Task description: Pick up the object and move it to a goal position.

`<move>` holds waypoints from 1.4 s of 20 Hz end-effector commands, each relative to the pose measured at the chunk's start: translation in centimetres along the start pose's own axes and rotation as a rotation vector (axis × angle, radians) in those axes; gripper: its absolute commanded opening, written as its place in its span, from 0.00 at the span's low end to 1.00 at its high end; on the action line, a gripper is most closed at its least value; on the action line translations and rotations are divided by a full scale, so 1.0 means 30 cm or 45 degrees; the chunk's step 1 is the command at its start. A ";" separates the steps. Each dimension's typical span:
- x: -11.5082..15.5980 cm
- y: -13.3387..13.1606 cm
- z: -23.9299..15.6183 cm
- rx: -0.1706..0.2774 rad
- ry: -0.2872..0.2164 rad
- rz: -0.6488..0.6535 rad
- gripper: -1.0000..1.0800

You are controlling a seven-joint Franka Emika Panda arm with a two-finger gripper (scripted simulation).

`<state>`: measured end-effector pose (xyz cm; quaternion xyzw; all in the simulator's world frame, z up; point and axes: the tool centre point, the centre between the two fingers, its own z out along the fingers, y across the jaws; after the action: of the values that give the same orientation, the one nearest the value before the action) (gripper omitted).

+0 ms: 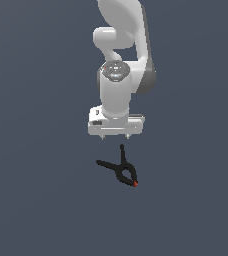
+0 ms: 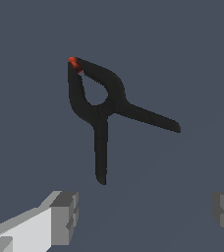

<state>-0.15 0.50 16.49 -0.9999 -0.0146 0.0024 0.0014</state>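
Although nothing in the exterior view gives scale, the spring clamp (image 1: 121,171) reads as a small, light thing: thin black handles splayed in a V, looped jaws closing on a red-orange tip (image 1: 135,184). It lies flat on the dark floor (image 1: 36,200), just beyond the gripper (image 1: 115,136), which hangs above it with its two short fingertips spread wide and nothing between them. One handle points up toward the gripper, the other toward the exterior view's left, and the tip lies on the far side from the arm. No goal marker shows in this view.

In the wrist view the clamp's shape is clearer: a rigid, smooth body, probably hard plastic or metal and likely a little slippery. The thickest part is the pivot (image 2: 100,109), where handles and loops meet; that looks like the best place to take hold, since a thin handle (image 2: 100,152) could twist or slide between the pads. The finger pads (image 2: 65,216) stand well apart, wider than a handle.

No brand, label or writing can be read in either view.
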 end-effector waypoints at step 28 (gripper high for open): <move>-0.010 -0.094 0.235 0.020 -0.217 -0.017 0.62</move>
<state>-0.42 3.09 10.54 -0.9969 -0.0206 0.0753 0.0079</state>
